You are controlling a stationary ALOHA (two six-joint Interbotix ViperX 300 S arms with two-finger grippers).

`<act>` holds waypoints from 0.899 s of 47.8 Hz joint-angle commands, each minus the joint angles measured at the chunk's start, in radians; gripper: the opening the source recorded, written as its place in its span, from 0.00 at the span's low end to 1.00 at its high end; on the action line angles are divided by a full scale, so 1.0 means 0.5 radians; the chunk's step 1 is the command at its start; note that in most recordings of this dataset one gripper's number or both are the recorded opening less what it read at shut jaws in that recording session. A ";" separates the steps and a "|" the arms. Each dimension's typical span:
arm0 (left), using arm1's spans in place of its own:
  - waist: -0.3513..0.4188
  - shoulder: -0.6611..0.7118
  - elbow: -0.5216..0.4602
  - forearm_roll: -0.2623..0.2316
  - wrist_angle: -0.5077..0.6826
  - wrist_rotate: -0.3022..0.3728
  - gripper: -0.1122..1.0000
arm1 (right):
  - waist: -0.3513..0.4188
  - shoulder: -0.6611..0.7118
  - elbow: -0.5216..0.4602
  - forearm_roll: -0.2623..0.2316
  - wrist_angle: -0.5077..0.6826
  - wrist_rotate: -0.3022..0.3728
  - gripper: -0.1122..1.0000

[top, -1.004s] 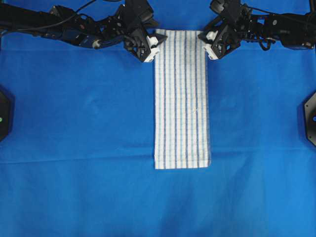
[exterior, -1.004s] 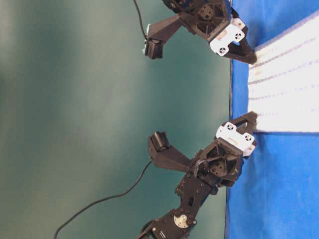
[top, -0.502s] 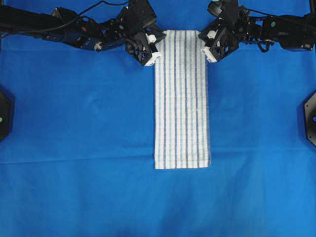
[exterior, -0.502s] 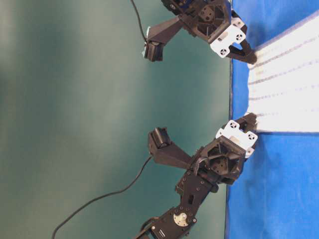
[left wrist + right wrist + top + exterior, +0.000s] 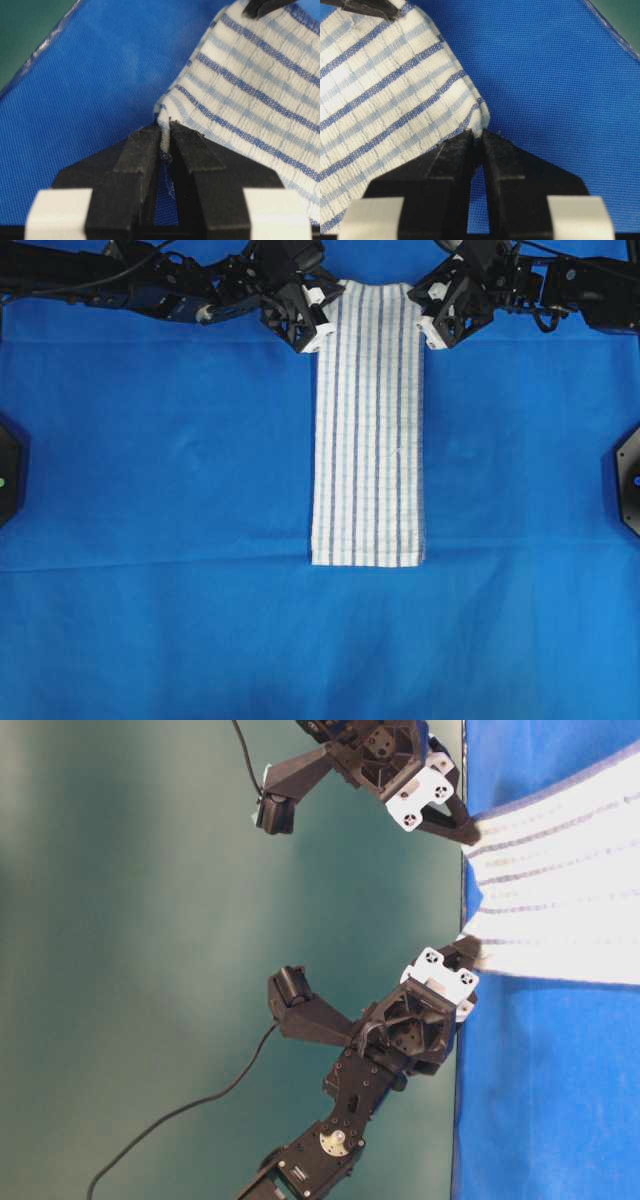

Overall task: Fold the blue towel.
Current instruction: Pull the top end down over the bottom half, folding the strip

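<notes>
The blue towel (image 5: 368, 440), white with thin blue stripes, lies as a long narrow strip down the middle of the blue tablecloth (image 5: 150, 490). Its far end is raised off the cloth. My left gripper (image 5: 322, 322) is shut on the far left corner, and the left wrist view shows the cloth edge (image 5: 250, 85) pinched between the tips (image 5: 166, 131). My right gripper (image 5: 422, 320) is shut on the far right corner, where the towel (image 5: 380, 95) meets the tips (image 5: 477, 135). The table-level view shows the towel (image 5: 560, 910) lifted at both corners.
The tablecloth has a crease running across it near the towel's near end (image 5: 200, 560). Black fixtures sit at the left edge (image 5: 8, 470) and the right edge (image 5: 628, 480). Beyond the table's far edge is a green backdrop (image 5: 150, 920).
Both grippers closed on the towel's far corners and rose toward the far edge. The towel's far end lifted, and its near end slid slightly away from me.
</notes>
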 commanded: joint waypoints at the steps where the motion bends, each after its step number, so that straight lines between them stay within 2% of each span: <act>1: -0.015 -0.098 -0.025 0.003 0.009 0.003 0.13 | 0.006 -0.064 -0.018 0.003 -0.003 0.012 0.17; 13: -0.147 -0.282 0.150 0.003 0.031 0.006 0.13 | 0.175 -0.252 0.135 0.049 -0.003 0.034 0.17; 29: -0.500 -0.463 0.408 0.003 0.015 0.003 0.13 | 0.644 -0.577 0.423 0.261 -0.003 0.034 0.17; 43: -0.877 -0.466 0.466 -0.003 0.025 -0.034 0.13 | 1.062 -0.598 0.479 0.423 0.064 0.034 0.17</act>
